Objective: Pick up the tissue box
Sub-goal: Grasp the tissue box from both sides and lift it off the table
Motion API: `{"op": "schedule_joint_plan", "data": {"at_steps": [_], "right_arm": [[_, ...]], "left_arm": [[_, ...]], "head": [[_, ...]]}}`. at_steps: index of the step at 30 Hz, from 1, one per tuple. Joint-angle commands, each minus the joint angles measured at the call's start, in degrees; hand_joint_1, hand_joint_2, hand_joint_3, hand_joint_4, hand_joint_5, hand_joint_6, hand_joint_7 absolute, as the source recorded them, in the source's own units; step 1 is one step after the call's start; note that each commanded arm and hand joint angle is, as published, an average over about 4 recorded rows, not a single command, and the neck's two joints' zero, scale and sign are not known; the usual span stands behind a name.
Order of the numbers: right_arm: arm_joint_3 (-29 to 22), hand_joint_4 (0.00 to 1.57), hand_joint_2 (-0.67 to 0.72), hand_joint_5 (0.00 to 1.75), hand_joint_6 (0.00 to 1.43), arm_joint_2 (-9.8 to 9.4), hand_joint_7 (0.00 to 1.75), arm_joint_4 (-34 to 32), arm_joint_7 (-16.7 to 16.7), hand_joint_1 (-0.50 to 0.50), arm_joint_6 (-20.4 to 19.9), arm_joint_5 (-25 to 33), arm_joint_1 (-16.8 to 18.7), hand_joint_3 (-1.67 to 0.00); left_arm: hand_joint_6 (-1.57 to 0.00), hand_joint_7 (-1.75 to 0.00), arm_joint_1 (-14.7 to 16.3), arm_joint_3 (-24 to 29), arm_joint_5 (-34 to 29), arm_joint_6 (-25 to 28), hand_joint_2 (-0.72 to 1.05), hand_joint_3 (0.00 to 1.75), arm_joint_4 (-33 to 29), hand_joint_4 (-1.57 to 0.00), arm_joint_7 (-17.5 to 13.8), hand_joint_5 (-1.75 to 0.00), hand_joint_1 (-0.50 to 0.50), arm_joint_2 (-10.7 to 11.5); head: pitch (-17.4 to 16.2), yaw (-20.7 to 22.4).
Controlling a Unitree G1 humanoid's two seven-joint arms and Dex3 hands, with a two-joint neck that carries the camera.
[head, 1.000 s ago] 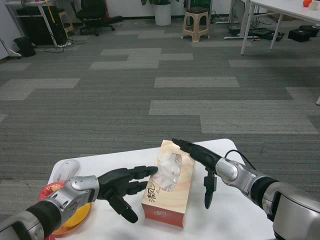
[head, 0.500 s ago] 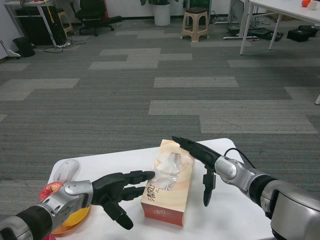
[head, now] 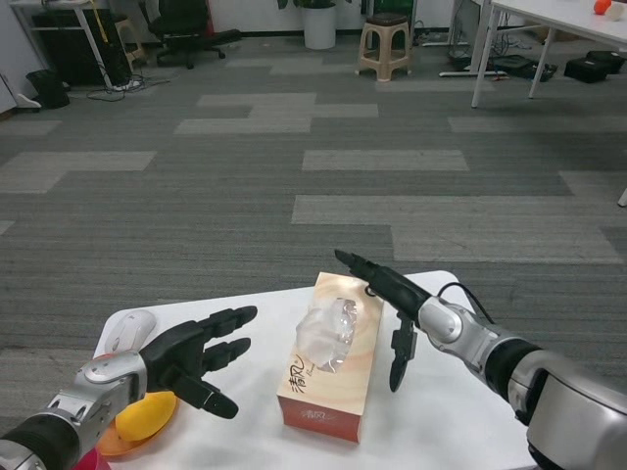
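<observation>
A wood-patterned tissue box (head: 331, 367) with a clear tissue sticking out of its top lies on the white table (head: 431, 431), near the middle. My left hand (head: 191, 352) hovers to the left of the box with fingers spread, a clear gap between it and the box. My right hand (head: 387, 299) sits at the box's far right corner, fingers stretched out flat and thumb pointing down beside the box's right side. Neither hand holds anything.
A white computer mouse (head: 129, 331) lies at the table's left edge. An orange plate (head: 118, 446) with a yellow fruit (head: 142, 411) sits at the front left, under my left forearm. A black cable (head: 460, 294) runs by the right wrist.
My left hand has pulled back to the left, away from the box's side it was touching. My right hand has shifted slightly back along the box's far right corner.
</observation>
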Motion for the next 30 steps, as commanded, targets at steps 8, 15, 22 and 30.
{"op": "schedule_joint_plan", "data": {"at_steps": [8, 15, 22, 30], "right_arm": [[-7.53, 0.00, 0.34, 0.00, 0.00, -0.40, 0.00, -1.19, -0.10, -0.46, -1.72, 0.48, 1.51, -0.16], [-13.16, 0.00, 0.34, 0.00, 0.00, -1.34, 0.00, -1.69, 0.23, -0.46, -1.92, 0.40, 2.46, -0.16], [-17.53, 0.00, 0.31, 0.00, 0.00, -2.46, 0.00, -1.84, 0.34, -0.46, -2.21, 0.33, 3.75, -0.16], [-22.34, 0.00, 0.25, 0.00, 0.00, -3.04, 0.00, -2.00, 0.34, -0.46, -2.32, 0.24, 4.52, -0.16]], "left_arm": [[0.00, 0.00, -1.19, 2.29, -2.63, -3.42, 0.69, 0.02, 1.73, -0.04, 0.30, 0.00, 0.50, -1.12], [0.00, 0.00, -0.36, 3.83, -5.33, -5.22, 0.69, 0.09, 1.69, -0.05, 0.68, 0.00, 0.50, -1.58], [0.00, 0.00, -0.80, 5.21, -7.62, -7.31, 0.69, 0.00, 2.39, -0.07, 1.36, 0.00, 0.50, -2.79], [0.00, 0.00, -1.94, 4.60, -8.32, -7.48, 0.69, 0.09, 4.19, -0.07, 2.02, 0.00, 0.50, -3.62]], "head": [[0.41, 1.04], [1.01, 1.10], [1.16, 0.31], [1.13, -0.08]]}}
